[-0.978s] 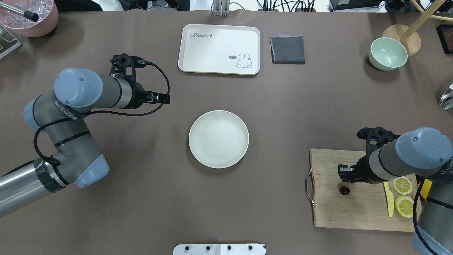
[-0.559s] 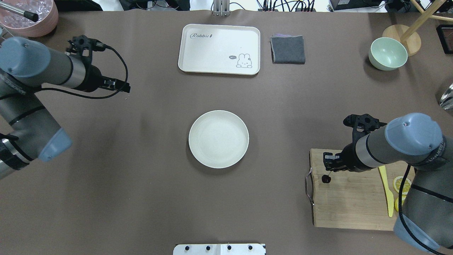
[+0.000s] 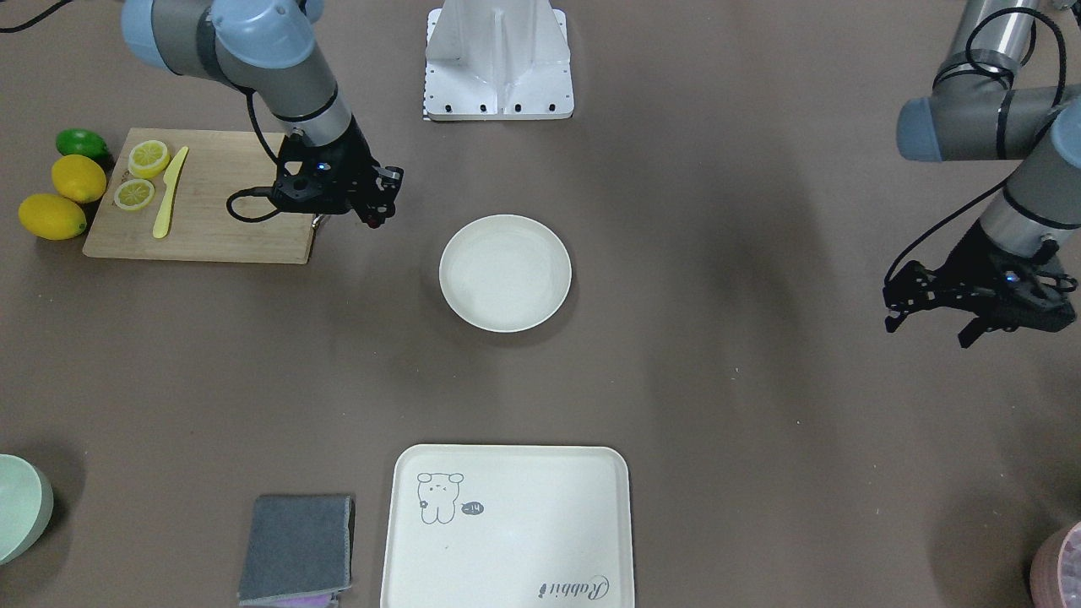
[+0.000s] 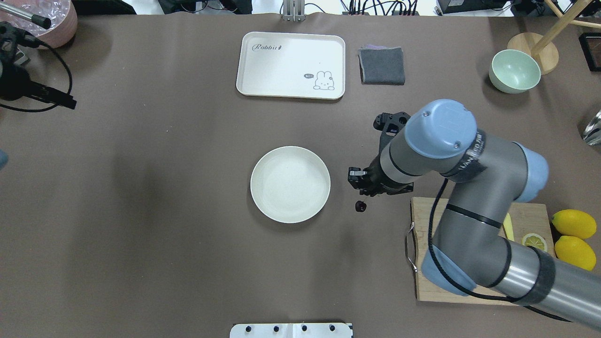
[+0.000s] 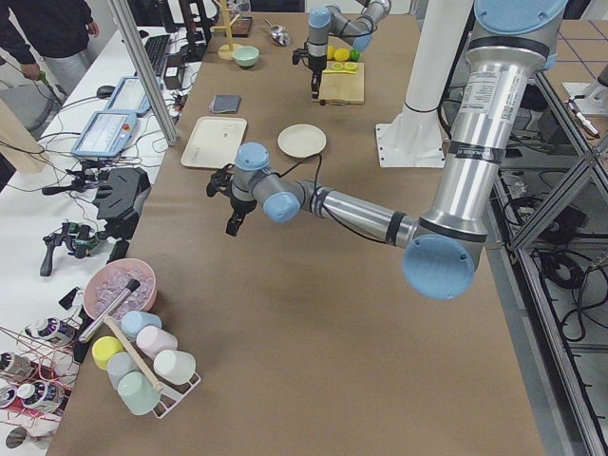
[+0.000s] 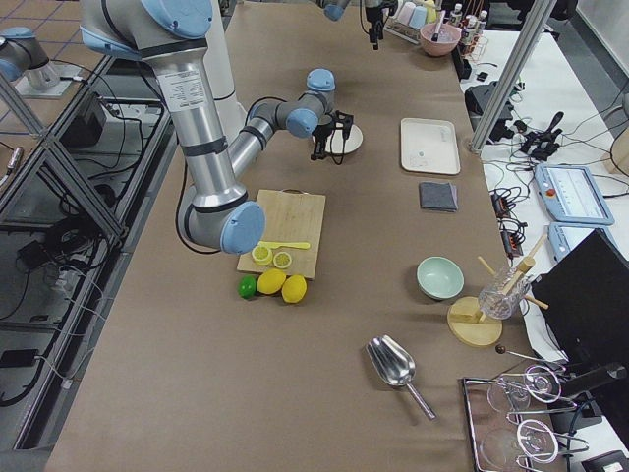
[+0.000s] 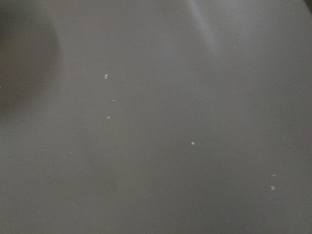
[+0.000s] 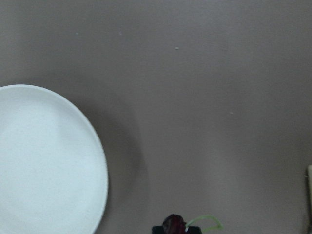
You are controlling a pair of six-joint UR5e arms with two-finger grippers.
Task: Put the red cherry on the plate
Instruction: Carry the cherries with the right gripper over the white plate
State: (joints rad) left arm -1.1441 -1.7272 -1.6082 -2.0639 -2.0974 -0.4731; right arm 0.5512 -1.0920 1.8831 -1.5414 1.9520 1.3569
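Two arms in the shot, but only one is holding anything. Front-facing cam: the right end effector is pinching the red cherry by its body. The fruit hangs between the cutting board and the plate, up off the counter and not over the plate yet. Grabbing the fruit itself makes sense to me, since the stem is so thin. The left end effector hangs way off to the side, fingers spread and holding nothing, I'd guess moving out of the way. Overhead cam shows the gap better: the cherry is just beside the plate rim and the plate is bare, though the wrist hides the pinch itself. Side cams are too far off to add much. Left wrist cam is just blank counter. Right wrist cam has what nothing else shows, the pale stem curling off the dark fruit at the bottom edge. The plate's edge is off to the left there, so I reckon it's a short carry that way.
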